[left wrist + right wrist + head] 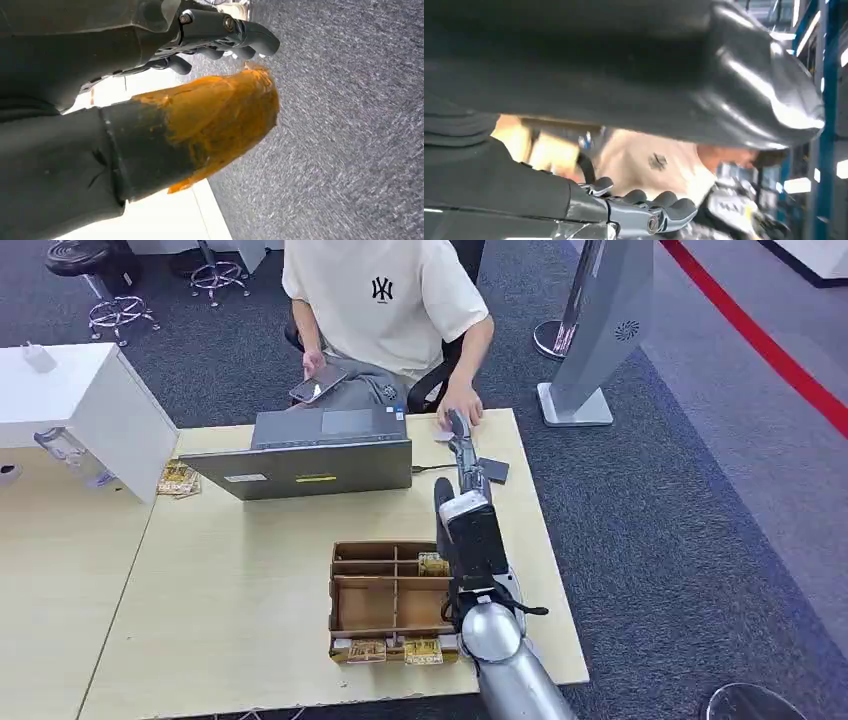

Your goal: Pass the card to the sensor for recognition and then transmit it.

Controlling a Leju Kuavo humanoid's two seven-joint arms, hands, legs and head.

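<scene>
Right now the robot's silver right arm reaches far across the pale wooden table point(250, 640), and the right hand point(458, 432) is out past the small flat dark grey sensor pad point(491, 470) near the far edge. From the head view I cannot tell if a card sits in its fingers, because the hand is small and seen from behind. In the right wrist view the dark fingers point(659, 200) look curled in a bit, but what they hold is hidden. More small gold cards point(432, 564) wait in the brown cardboard box with little sections point(385, 600). A person in a cream T-shirt point(385, 300) sits very close, with one hand point(462, 412) on the table just beside the robot's hand, so the two could bump. If the card is held loosely it might slip and fall by the grey open laptop point(310, 455). The left hand point(220, 35) hangs down over the grey carpet, its fingers bent and holding nothing.
</scene>
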